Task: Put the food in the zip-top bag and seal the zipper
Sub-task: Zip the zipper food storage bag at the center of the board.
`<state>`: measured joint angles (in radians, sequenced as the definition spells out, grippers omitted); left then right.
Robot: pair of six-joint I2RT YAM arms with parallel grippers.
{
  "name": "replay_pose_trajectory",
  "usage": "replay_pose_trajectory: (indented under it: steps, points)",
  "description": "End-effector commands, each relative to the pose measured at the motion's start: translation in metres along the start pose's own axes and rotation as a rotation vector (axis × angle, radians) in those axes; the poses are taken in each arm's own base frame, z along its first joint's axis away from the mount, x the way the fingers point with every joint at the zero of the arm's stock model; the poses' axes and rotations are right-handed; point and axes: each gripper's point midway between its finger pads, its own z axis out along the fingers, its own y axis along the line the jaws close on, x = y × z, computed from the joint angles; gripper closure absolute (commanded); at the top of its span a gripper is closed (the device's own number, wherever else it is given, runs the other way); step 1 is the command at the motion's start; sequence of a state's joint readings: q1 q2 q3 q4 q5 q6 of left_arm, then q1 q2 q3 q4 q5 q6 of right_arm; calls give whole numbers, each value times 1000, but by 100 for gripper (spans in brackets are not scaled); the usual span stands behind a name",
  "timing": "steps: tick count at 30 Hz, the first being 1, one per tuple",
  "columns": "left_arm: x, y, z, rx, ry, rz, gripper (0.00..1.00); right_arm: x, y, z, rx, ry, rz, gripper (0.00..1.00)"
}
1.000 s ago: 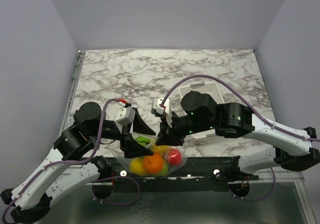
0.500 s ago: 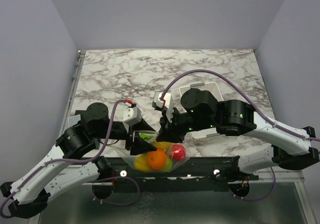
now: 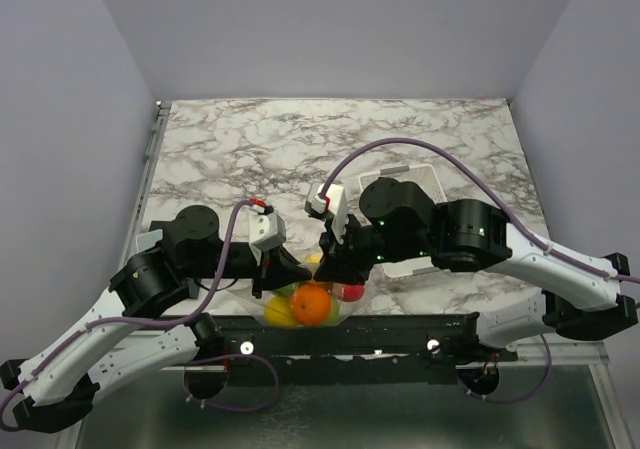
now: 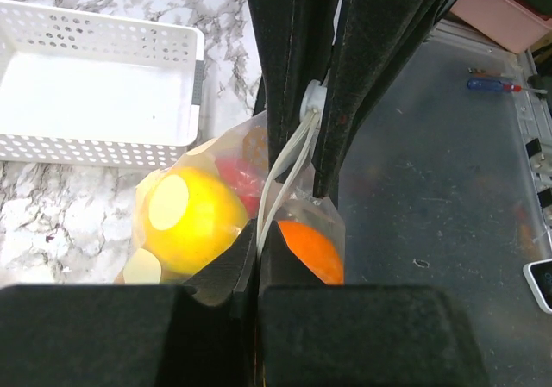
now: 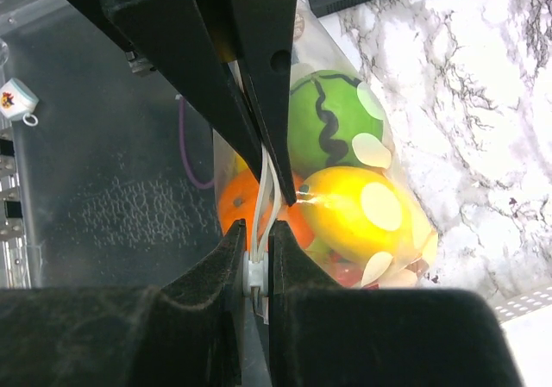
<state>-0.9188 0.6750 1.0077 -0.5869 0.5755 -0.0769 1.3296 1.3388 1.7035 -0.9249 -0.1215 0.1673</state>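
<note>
Ok, top view first: a second ago the left gripper [image 3: 292, 269] stood wide open, left of the zip-top bag [image 3: 312, 307]. Now we see it up against the right gripper [image 3: 330, 265], jaws pinched shut on the bag's top edge. The bag is bunched narrower than before. It hangs between both grippers at the near edge of the marble table [image 3: 300, 139], over the black base rail [image 3: 400, 331]. The orange [image 3: 311, 304] faces the camera. The white tray [image 3: 428, 181] sits just behind the right arm, partly hidden.

Left wrist: our own fingers [image 4: 216, 288] are closed on the zipper [image 4: 280, 176], and the right gripper's fingers clamp the same strip just above. A yellow fruit [image 4: 191, 219] and a red one [image 4: 237, 173] sit inside the bag. The marble ends under the bag, with grey floor to the right.

Right wrist: jaws narrow, holding the zipper strip. The left fingers [image 5: 250, 77] touch it right beside ours, so there is almost no gap between the grippers. A green striped ball [image 5: 332, 133] sits in the bag on the marble side.
</note>
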Motion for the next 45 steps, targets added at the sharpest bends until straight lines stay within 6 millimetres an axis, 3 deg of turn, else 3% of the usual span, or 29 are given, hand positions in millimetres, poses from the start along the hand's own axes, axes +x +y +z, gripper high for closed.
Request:
replay_pose_trajectory:
  steps: [1, 3, 8, 11, 15, 27, 31, 36, 45]
  points:
    - [-11, -7, -6, 13, -17, 29, 100, -11, -1, -3, 18, -61, -1, 94]
    - [-12, -7, -7, 13, -20, 31, 100, -13, -1, -5, 14, -86, -7, 85]
    - [-12, -6, -6, 5, -18, 21, 100, -19, 3, -15, -17, -193, -53, 51]
    - [-13, -7, -6, 6, -23, 5, 100, -18, 5, -23, -36, -258, -86, 42]
    - [-16, -9, -7, 12, -37, -9, 100, -14, 11, -29, -78, -309, -117, 37]
    - [-31, -18, -11, 41, -90, 5, 100, -2, 6, -10, -78, -311, -129, 42]
    - [-31, -19, -10, 49, -89, 1, 100, -3, 9, -6, -100, -323, -131, 50]
    - [-27, -19, -9, 55, -88, -2, 100, -2, 11, -2, -111, -325, -135, 69]
    - [-29, -21, -12, 59, -101, 5, 100, -7, 15, -7, -128, -355, -139, 82]
